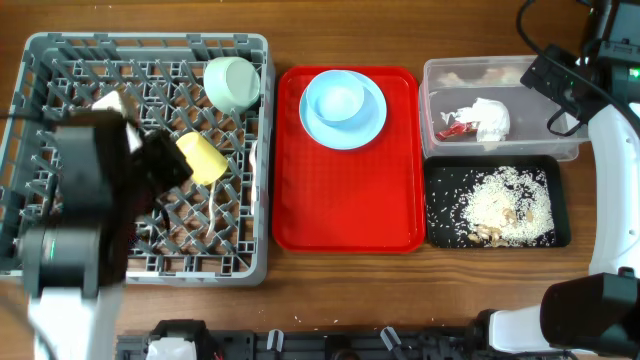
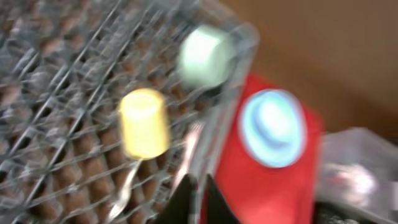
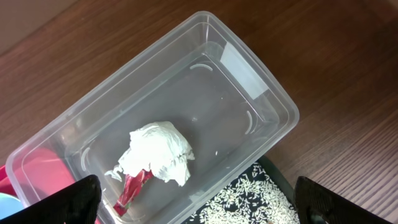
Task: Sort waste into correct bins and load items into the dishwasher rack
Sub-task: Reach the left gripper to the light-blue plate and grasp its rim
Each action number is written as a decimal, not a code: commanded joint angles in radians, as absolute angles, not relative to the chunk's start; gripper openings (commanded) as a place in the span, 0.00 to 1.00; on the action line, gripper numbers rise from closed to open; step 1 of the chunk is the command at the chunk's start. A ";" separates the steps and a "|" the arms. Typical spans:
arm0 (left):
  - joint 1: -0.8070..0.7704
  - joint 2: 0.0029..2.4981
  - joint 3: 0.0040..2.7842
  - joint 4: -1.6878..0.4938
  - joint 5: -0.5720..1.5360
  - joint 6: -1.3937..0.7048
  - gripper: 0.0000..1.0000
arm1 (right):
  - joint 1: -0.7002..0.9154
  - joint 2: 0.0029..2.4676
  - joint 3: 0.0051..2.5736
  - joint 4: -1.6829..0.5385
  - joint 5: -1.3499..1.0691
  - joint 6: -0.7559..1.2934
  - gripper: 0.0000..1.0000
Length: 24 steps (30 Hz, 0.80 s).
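You've got the yellow cup on its side mid dishwasher rack, with the mint bowl at the rack's 1 o'clock. The crumpled white napkin sits over the red wrapper in the clear tub. Right gripper is spread wide and empty. Left gripper is too blurred, can't tell.

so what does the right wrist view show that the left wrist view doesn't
Only the right wrist: rice on the black tray. Only the left wrist: the dishwasher rack holding the yellow cup, mint bowl and a fork, all blurred. Both: the red tray and blue plate, barely a corner in the right wrist view, and the clear tub with the crumpled white napkin and red wrapper, blurred in the left.
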<state>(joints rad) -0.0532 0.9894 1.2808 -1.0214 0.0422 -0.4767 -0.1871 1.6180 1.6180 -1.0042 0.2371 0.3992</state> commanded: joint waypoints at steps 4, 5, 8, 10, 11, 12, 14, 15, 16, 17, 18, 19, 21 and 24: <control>-0.315 1.013 1.283 -0.894 0.063 -0.479 0.45 | -0.191 1.630 1.615 -1.002 0.254 0.393 1.00; -0.374 1.082 1.283 -0.833 0.064 -0.475 0.50 | -0.191 1.630 1.615 -1.002 0.254 0.393 1.00; -0.518 1.309 1.283 -0.628 0.062 -0.387 0.61 | -0.191 1.630 1.615 -1.002 0.254 0.393 1.00; -0.580 1.494 1.283 -0.456 0.058 -0.343 0.65 | -0.191 1.630 1.615 -1.002 0.254 0.393 1.00; -0.595 1.570 1.283 -0.383 0.051 -0.344 0.68 | -0.191 1.630 1.615 -1.002 0.254 0.393 1.00; -0.603 1.657 1.283 -0.299 0.039 -0.344 0.68 | -0.191 1.630 1.615 -1.002 0.254 0.394 1.00; -0.605 1.792 1.283 -0.166 0.008 -0.344 0.67 | -0.191 1.630 1.615 -1.002 0.254 0.393 1.00; -0.605 1.845 1.283 -0.113 0.002 -0.343 0.66 | -0.191 1.630 1.615 -1.002 0.254 0.394 1.00; -0.603 1.899 1.283 -0.060 -0.006 -0.344 0.66 | -0.191 1.630 1.615 -1.002 0.254 0.394 1.00; -0.603 1.954 1.283 -0.013 -0.034 -0.344 0.66 | -0.191 1.630 1.615 -1.002 0.254 0.393 1.00; -0.603 2.001 1.283 0.023 -0.071 -0.343 0.66 | -0.191 1.630 1.615 -1.002 0.254 0.394 1.00; -0.603 2.035 1.283 0.053 -0.100 -0.338 0.66 | -0.191 1.630 1.615 -1.002 0.254 0.393 1.00; -0.603 2.090 1.283 0.104 -0.103 -0.268 0.67 | -0.191 1.630 1.615 -1.002 0.254 0.393 1.00; -0.603 2.120 1.283 0.096 -0.144 -0.236 0.45 | -0.191 1.630 1.615 -1.002 0.254 0.394 1.00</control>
